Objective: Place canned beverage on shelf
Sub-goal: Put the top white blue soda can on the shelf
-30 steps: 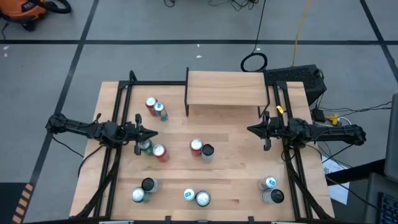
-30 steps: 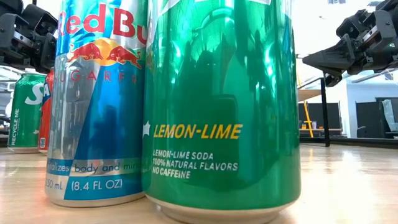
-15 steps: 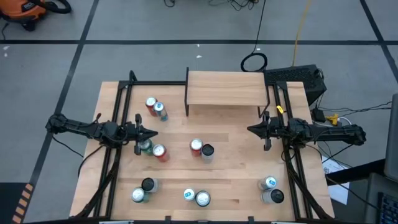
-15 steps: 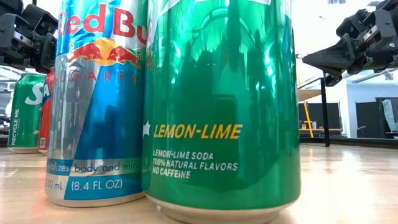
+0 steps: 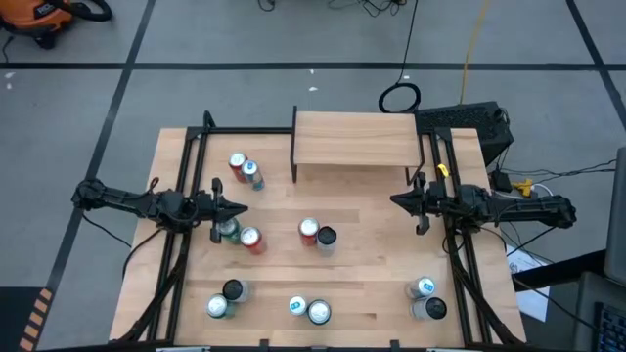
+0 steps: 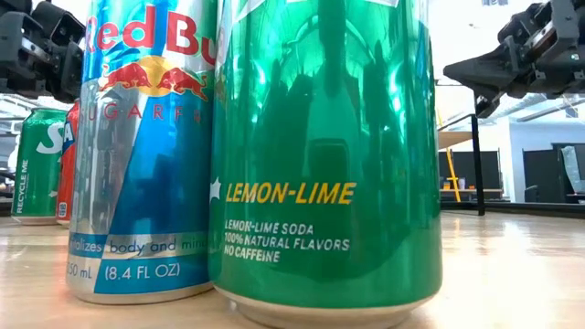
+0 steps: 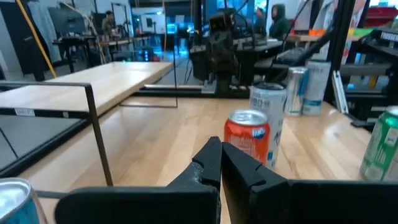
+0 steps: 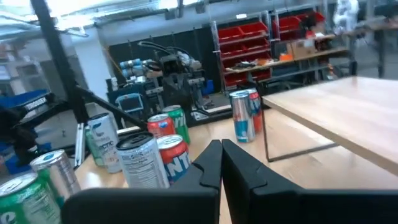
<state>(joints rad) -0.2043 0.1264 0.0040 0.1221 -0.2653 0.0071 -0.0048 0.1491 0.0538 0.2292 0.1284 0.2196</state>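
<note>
The shelf (image 5: 352,140), a raised light-wood board on black side supports, stands at the table's far middle with nothing on it; it also shows in the left wrist view (image 7: 93,87) and the right wrist view (image 8: 348,112). Several cans stand upright on the tabletop, among them a red can (image 5: 309,230) beside a dark-topped can (image 5: 326,238) in the middle. My left gripper (image 5: 243,208) is shut and empty, above a green can (image 5: 228,231) and a red can (image 5: 251,240) at mid-left. My right gripper (image 5: 394,203) is shut and empty at mid-right, below the shelf's right end.
Two cans (image 5: 245,169) stand left of the shelf, and more pairs of cans stand near the table's front edge (image 5: 224,299) (image 5: 309,310) (image 5: 427,299). A green lemon-lime can (image 6: 329,155) and a blue-silver can (image 6: 146,146) fill the low view. People show in the room behind (image 7: 278,18).
Both grippers have risen a little, as the low view shows; they stay shut. The cans and the shelf have kept still.
</note>
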